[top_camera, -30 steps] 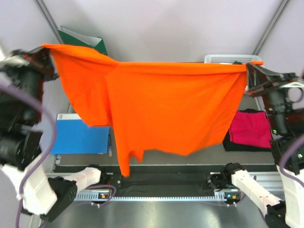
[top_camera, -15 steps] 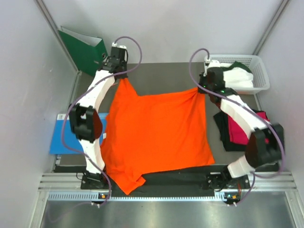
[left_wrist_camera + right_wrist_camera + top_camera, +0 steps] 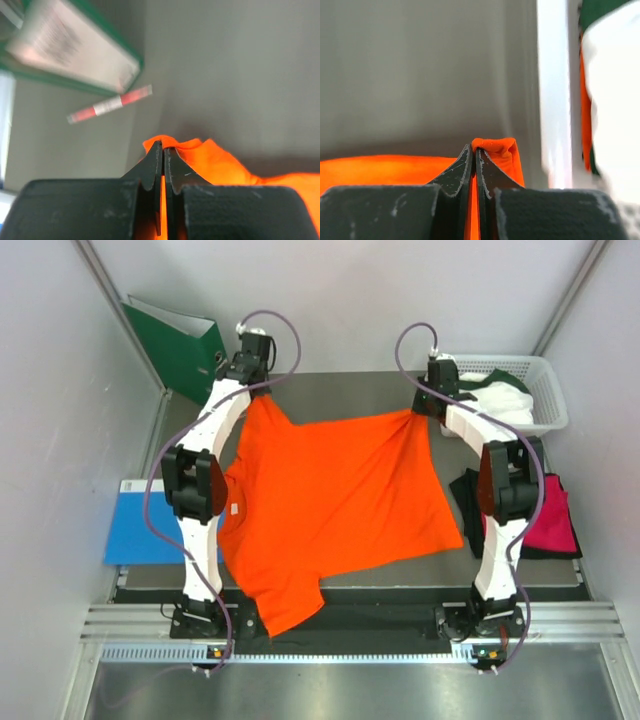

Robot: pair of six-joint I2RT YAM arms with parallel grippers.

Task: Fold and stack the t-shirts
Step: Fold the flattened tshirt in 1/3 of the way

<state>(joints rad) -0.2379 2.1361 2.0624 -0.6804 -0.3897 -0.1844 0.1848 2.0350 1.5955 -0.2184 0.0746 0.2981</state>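
Note:
The bright orange t-shirt (image 3: 330, 505) lies spread over the grey table, stretched between both arms at its far corners. My left gripper (image 3: 256, 395) is shut on its far left corner (image 3: 172, 146), the jaws pinching the cloth. My right gripper (image 3: 418, 412) is shut on the far right corner (image 3: 495, 147). A magenta pink t-shirt (image 3: 556, 522) lies folded on a black t-shirt (image 3: 466, 495) at the right. The white t-shirt with dark green trim (image 3: 500, 398) sits in the basket.
A white basket (image 3: 548, 390) stands at the far right corner, close to my right gripper (image 3: 476, 150). A green ring binder (image 3: 180, 345) leans at the far left, near my left gripper (image 3: 163, 146). A flat blue folder (image 3: 140, 530) lies at the left edge.
The orange t-shirt came down from hanging in the air to lying on the table. Both arms then reached farther away, pulling the shirt toward the back.

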